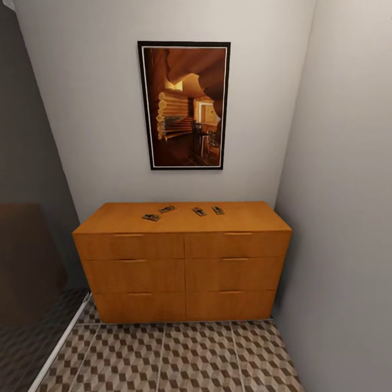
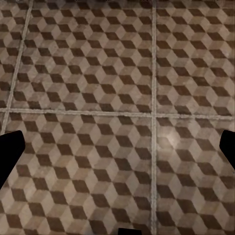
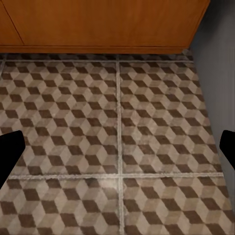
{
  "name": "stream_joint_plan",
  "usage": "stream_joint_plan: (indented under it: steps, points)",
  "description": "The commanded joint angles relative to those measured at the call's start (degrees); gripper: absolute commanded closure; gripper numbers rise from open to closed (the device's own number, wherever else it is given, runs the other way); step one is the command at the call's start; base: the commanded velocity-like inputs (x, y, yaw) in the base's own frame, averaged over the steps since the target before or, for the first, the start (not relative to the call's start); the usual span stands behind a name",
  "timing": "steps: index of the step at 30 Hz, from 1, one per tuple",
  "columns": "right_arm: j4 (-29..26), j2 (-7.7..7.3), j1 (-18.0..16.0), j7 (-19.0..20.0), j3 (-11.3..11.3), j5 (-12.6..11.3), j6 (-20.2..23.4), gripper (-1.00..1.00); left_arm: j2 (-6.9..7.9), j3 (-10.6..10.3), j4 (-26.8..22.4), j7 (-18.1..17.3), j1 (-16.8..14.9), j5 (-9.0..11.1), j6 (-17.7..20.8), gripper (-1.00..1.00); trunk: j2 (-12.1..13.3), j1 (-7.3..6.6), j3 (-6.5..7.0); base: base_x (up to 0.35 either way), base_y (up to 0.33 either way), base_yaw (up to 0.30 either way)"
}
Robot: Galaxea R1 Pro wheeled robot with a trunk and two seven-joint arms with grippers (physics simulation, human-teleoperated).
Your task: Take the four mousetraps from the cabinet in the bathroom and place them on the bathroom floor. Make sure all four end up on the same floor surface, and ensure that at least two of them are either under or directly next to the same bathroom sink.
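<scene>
Both sets of jaws stand wide apart and hold nothing: the left gripper (image 2: 117,147) hangs over bare bathroom floor (image 2: 98,73), the right gripper (image 3: 117,147) over tiles just before the foot of the cabinet (image 3: 98,24). All four mousetraps (image 1: 151,217) (image 1: 167,209) (image 1: 198,211) (image 1: 218,210) lie on the cabinet (image 1: 182,267) top, toward its back edge. I'd say this is the approach step; next an arm must lift and reach over that top for a first trap.

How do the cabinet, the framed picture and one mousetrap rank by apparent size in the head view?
1. cabinet, widest and nearest.
2. framed picture, clearly smaller, hung on the wall behind.
3. mousetrap, tiny on the cabinet top; all four look alike.
</scene>
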Motion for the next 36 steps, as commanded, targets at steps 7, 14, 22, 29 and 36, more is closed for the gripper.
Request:
stream_joint_plan:
  steps: [7, 14, 22, 29, 36]
  points:
    - [0.0, 0.01, 0.0, 0.0, -0.1, 0.2, -0.2, -1.0, -0.01, 0.0, -0.1, 0.2, 0.0, -0.1, -0.1, -1.0, 0.0, 0.01, 0.0, 0.015, 0.0, -0.022]
    - [0.0, 0.01, 0.0, 0.0, -0.1, 0.2, -0.2, -1.0, -0.01, 0.0, -0.1, 0.2, 0.0, -0.1, -0.1, -1.0, 0.0, 0.01, 0.0, 0.001, 0.0, -0.002]
    - [0.0, 0.01, 0.0, 0.0, -0.1, 0.2, -0.2, -1.0, -0.01, 0.0, -0.1, 0.2, 0.0, -0.1, -0.1, -1.0, 0.0, 0.01, 0.0, 0.0, 0.0, 0.0]
    - [0.0, 0.01, 0.0, 0.0, -0.1, 0.3, -0.2, -1.0, -0.01, 0.0, -0.1, 0.2, 0.0, -0.1, -0.1, -1.0, 0.0, 0.01, 0.0, 0.0, 0.0, 0.0]
    - [0.0, 0.01, 0.0, 0.0, -0.1, 0.3, -0.2, -1.0, -0.01, 0.0, -0.1, 0.2, 0.0, -0.1, -0.1, -1.0, 0.0, 0.01, 0.0, 0.0, 0.0, 0.0]
